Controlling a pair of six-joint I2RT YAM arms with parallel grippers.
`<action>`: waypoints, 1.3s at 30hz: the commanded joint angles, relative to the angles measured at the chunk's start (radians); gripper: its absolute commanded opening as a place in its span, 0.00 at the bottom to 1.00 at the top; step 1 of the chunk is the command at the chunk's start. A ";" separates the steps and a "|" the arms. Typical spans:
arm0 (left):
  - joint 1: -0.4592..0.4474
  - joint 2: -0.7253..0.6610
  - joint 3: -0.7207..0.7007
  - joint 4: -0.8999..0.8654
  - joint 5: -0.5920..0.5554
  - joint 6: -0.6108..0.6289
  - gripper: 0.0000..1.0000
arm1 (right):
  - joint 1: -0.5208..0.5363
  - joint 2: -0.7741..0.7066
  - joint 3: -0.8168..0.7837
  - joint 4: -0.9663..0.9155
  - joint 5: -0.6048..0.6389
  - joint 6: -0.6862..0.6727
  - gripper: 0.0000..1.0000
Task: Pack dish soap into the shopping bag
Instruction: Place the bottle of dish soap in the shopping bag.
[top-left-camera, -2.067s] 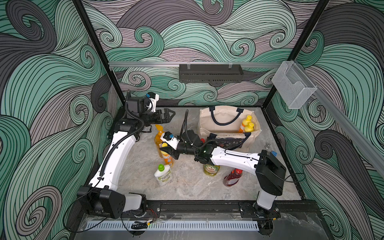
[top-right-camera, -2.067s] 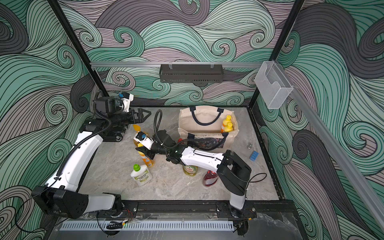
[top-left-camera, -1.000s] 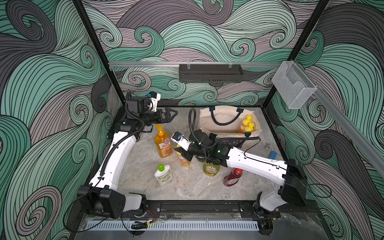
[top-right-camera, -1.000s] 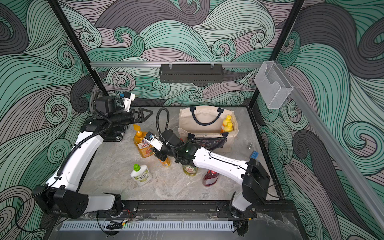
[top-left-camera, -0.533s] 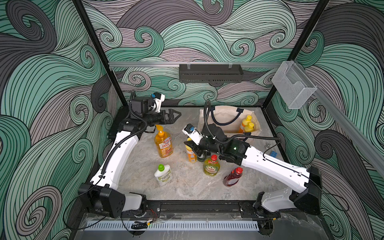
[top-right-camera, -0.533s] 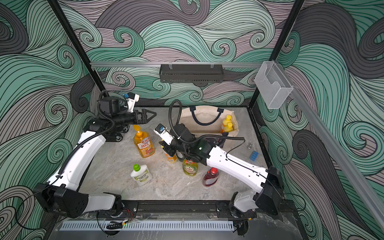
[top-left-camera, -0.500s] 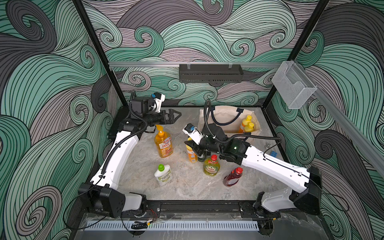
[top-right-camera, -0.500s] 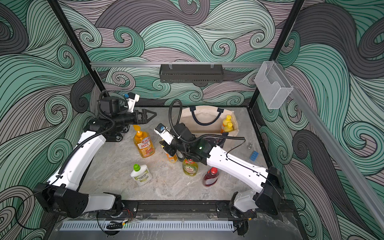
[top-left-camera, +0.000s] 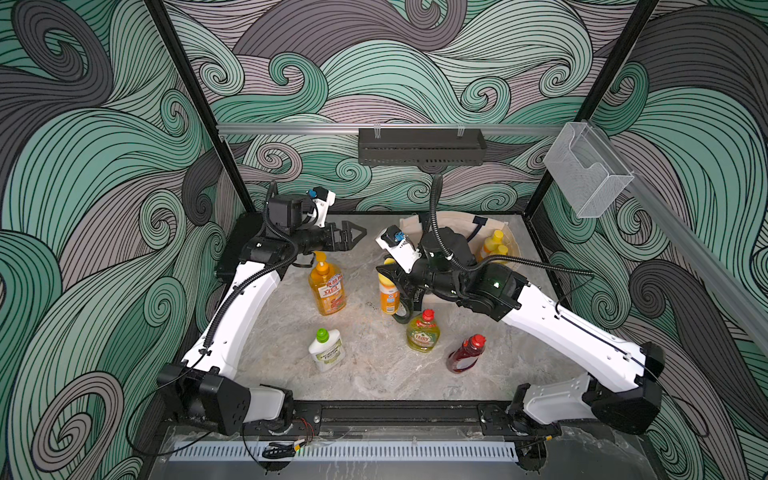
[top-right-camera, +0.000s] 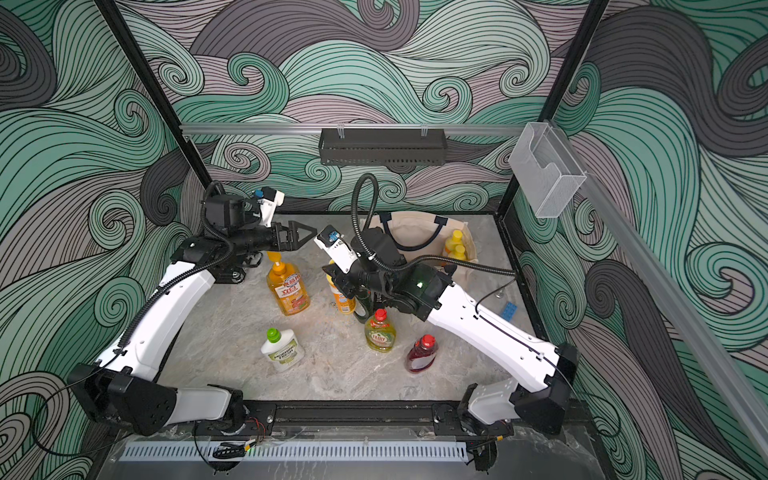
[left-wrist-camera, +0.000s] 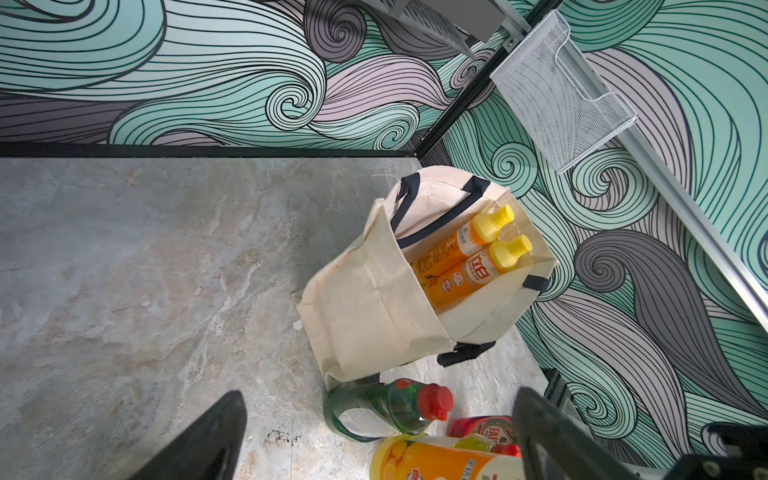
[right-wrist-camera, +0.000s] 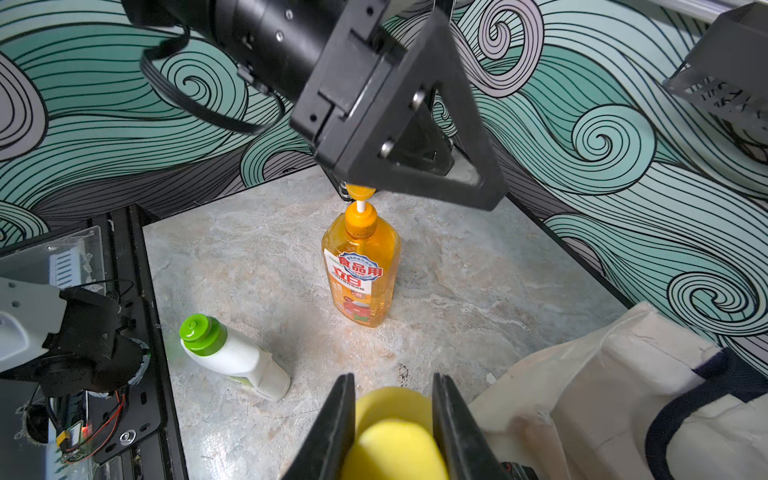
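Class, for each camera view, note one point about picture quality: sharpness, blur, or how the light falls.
Right wrist view: the yellow cap, close to the lens, is soft, while the pump bottle is crisp. Left wrist view: the dark fingers at the frame edge blur; the shopping bag is sharp. Both top views: even light, soft shadows on the table.

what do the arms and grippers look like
White shells, black joints, black ribbed hoses on left arm and right arm. Black grippers; the left gripper has triangular-frame fingers. White wrist cameras with blue plugs; green light on the right arm.
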 joint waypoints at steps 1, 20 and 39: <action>-0.014 0.009 0.021 -0.007 0.000 0.016 0.99 | -0.015 -0.039 0.087 0.048 -0.003 -0.001 0.00; -0.078 0.040 0.031 -0.029 0.005 0.039 0.99 | -0.097 0.054 0.376 -0.050 0.007 -0.055 0.00; -0.128 0.041 0.021 -0.020 0.000 0.038 0.98 | -0.184 0.108 0.526 -0.082 0.054 -0.063 0.00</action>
